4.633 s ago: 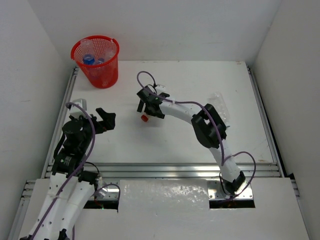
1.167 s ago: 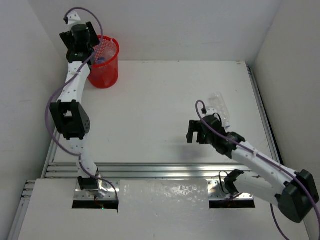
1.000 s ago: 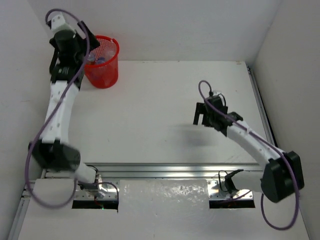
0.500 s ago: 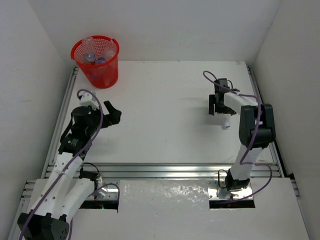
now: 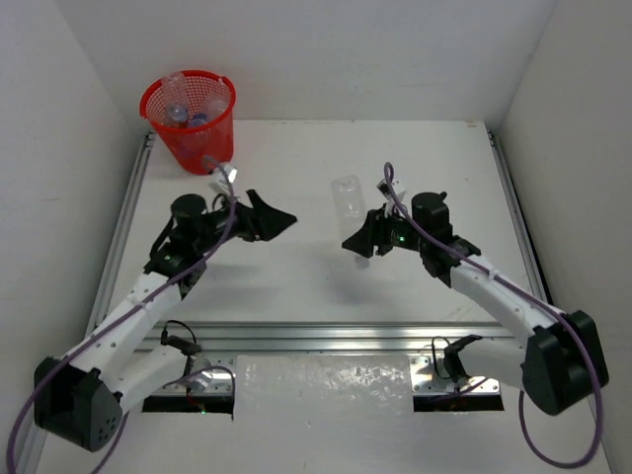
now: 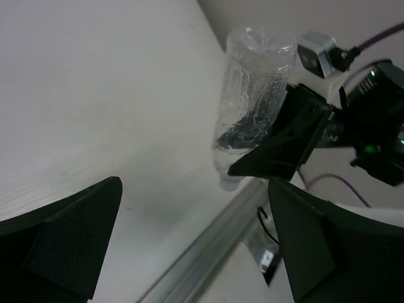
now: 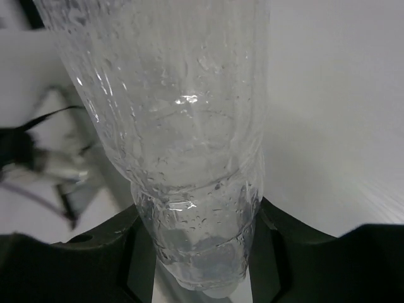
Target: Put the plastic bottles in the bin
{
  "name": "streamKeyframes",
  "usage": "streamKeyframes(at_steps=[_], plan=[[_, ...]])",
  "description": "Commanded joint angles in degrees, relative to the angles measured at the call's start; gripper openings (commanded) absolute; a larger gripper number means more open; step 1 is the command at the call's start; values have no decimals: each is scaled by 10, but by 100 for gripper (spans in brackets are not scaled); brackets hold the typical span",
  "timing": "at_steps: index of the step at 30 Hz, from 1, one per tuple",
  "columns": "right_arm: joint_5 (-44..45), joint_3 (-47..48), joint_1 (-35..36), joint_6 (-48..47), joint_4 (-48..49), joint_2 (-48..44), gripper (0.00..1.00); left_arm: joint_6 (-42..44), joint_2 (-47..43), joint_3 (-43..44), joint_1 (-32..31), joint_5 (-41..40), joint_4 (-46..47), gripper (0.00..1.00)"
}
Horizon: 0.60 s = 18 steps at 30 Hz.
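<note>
Since the earlier frame, the clear plastic bottle (image 5: 348, 195) (image 6: 252, 95) (image 7: 170, 126) has travelled from the right side of the table (image 5: 296, 286) to above its middle. The left gripper (image 5: 275, 219) (image 6: 192, 233) has swung in to face it.

The jaws of the right gripper (image 5: 363, 242) (image 7: 196, 252) are clamped on the bottle's neck end, leaving the body free. The left jaws stand wide apart, near the bottle but not touching it.

This appears to be a handover. Close the left jaws on the bare body, clear of the right fingers, before the right releases.

The bin (image 5: 202, 148) stands at the far-left corner.
</note>
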Motion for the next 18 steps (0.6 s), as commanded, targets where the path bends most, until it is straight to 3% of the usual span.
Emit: streamKeyframes(at_steps=[1,3,7,12,14,15,16,17,18], plan=[[-240,-33,36,113,212,-31,17,-47,39,54,-85,70,153,98],[-230,-25,68,106,196,-41,17,-18,64,74,-132,41,157,98],[-250,-30,95,130,236,-55,16,-22,85,65,-160,33,204,99],[-277,-4,124,137,233,-55,17,-34,115,60,-185,81,283,99],[-293,4,136,129,229,-57,19,-31,127,74,-188,77,277,85],[-296,4,138,123,226,-58,21,-24,138,79,-187,80,276,73],[-292,4,139,118,213,-65,24,-21,142,87,-187,79,273,25],[-283,-5,139,109,208,-71,38,-18,146,104,-188,75,256,11],[-275,-13,139,104,204,-78,48,-3,150,114,-187,68,246,3]])
